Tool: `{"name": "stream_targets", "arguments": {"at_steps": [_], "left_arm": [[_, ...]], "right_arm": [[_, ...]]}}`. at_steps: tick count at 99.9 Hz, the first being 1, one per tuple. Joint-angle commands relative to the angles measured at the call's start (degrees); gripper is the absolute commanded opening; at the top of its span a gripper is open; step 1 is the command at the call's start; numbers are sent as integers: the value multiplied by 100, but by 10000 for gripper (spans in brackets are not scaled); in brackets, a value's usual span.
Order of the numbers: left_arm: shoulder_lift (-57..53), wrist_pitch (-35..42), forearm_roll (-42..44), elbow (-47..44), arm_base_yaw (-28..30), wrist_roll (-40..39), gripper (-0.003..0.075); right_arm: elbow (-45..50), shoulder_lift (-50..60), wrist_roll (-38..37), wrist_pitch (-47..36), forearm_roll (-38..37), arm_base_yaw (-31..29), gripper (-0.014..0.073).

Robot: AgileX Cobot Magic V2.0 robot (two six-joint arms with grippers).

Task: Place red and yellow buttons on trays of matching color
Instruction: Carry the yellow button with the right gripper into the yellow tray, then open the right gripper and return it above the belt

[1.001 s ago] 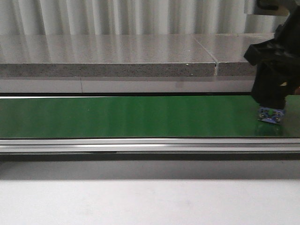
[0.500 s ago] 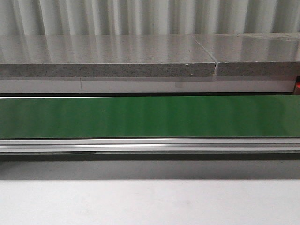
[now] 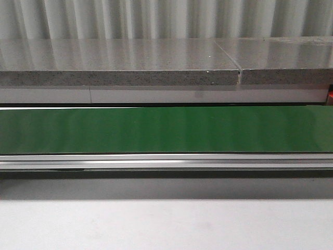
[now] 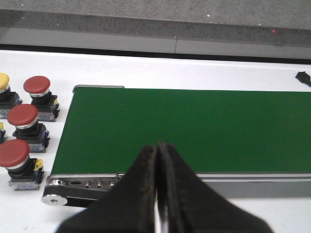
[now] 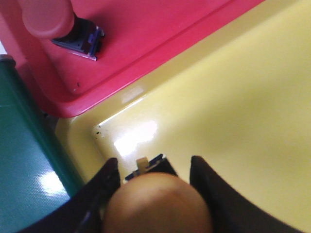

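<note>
- Right wrist view: yellow button is clamped between the two jaws of the right gripper, suspended over the yellow tray, close to that tray's corner and its wall next to the red tray.
- One red button already lies in the red tray; that part of the sort appears complete for this piece.
- Step in hand, judged: release of the yellow button into the yellow tray. Recommended: lower until the base is close to the tray floor, shift a little inward from the corner wall, then part the jaws evenly so the button neither tips nor rolls toward the red tray.
- Green conveyor belt lies just beside the yellow tray's corner; avoid dropping across the rim.
- Left wrist view: left gripper has jaws pressed together, holding nothing, hovering at the near edge of the belt.
- Three more red buttons and another yellow button stand on the white counter left of the belt, awaiting sorting.
- Front view: belt bare; neither arm visible.
</note>
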State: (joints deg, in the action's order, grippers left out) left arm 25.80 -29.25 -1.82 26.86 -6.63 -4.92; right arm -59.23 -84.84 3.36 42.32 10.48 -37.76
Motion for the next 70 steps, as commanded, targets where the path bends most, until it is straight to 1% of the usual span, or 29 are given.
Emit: {"name": "stream_targets", "arguments": {"at_steps": [1, 27, 70], "left_arm": [[21, 429, -49, 151, -37, -15, -20], [21, 429, -49, 151, -37, -15, -20], [21, 429, -49, 151, -37, -15, -20]], "right_arm": [[-138, -52, -24, -291, 26, -47, 223], [-138, -611, -26, -480, 31, -47, 223], [-138, -1057, -59, -584, 79, -47, 225]]}}
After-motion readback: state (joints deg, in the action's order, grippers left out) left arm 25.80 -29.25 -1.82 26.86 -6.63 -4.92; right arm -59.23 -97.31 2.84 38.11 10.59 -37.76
